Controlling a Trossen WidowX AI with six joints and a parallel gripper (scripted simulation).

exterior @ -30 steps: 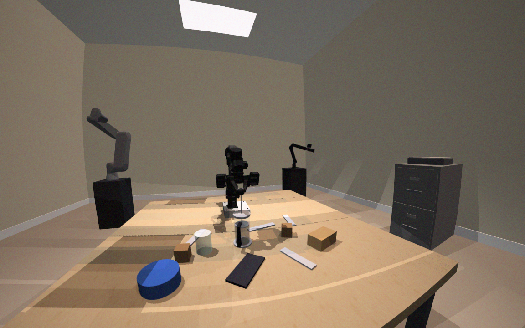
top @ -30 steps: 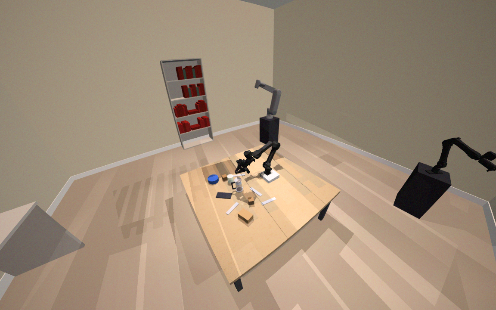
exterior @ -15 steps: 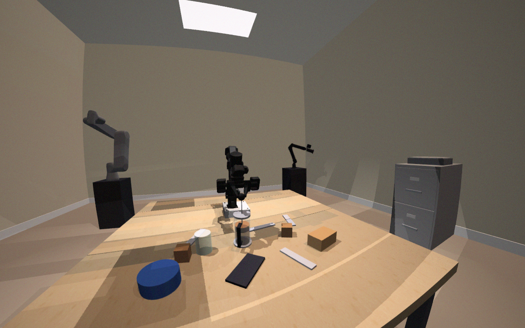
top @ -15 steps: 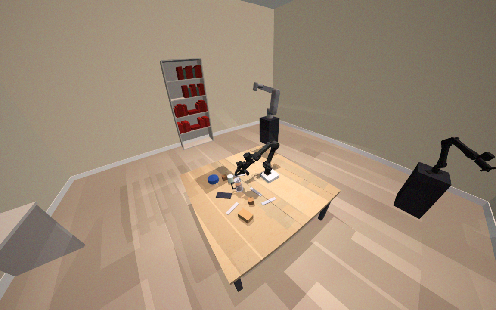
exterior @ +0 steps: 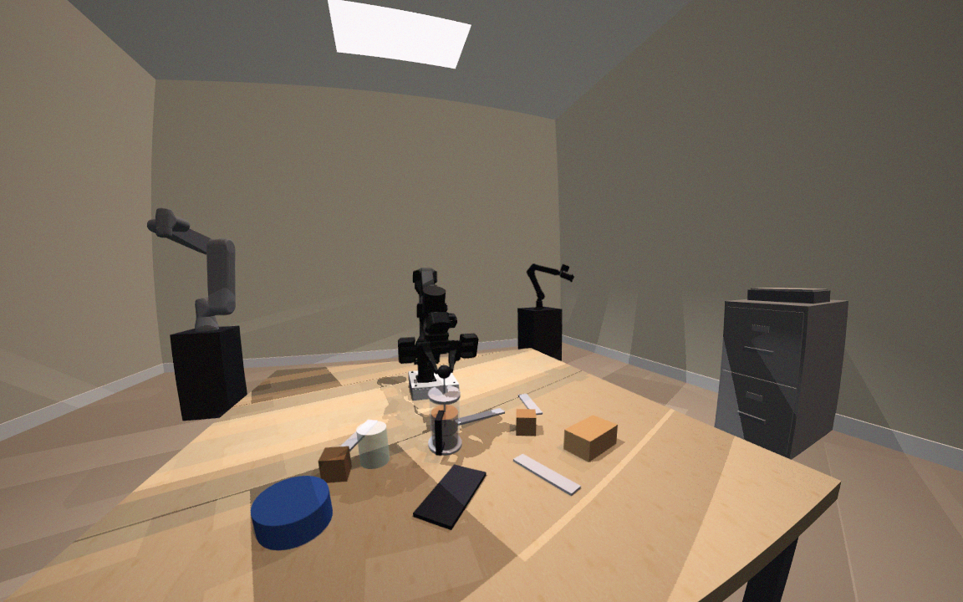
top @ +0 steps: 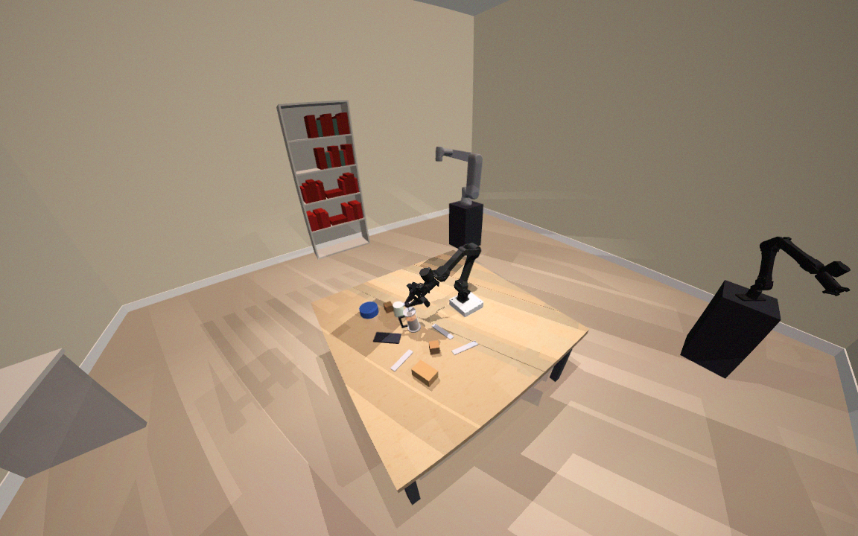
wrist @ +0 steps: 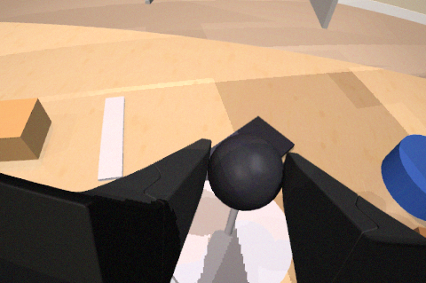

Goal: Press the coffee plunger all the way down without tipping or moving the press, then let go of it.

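Gripper [wrist: 245, 179] is clamped snug on the plunger knob [wrist: 247, 172], press [exterior: 444, 430] upright mid-counter [exterior: 695, 516], far from edges; mug [exterior: 374, 443] and black slab [exterior: 450, 495] sit near.

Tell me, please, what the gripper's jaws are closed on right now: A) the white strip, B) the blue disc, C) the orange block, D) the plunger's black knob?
D: in the wrist view the plunger's black knob sits pinched between the two jaws of the gripper, above the coffee press.
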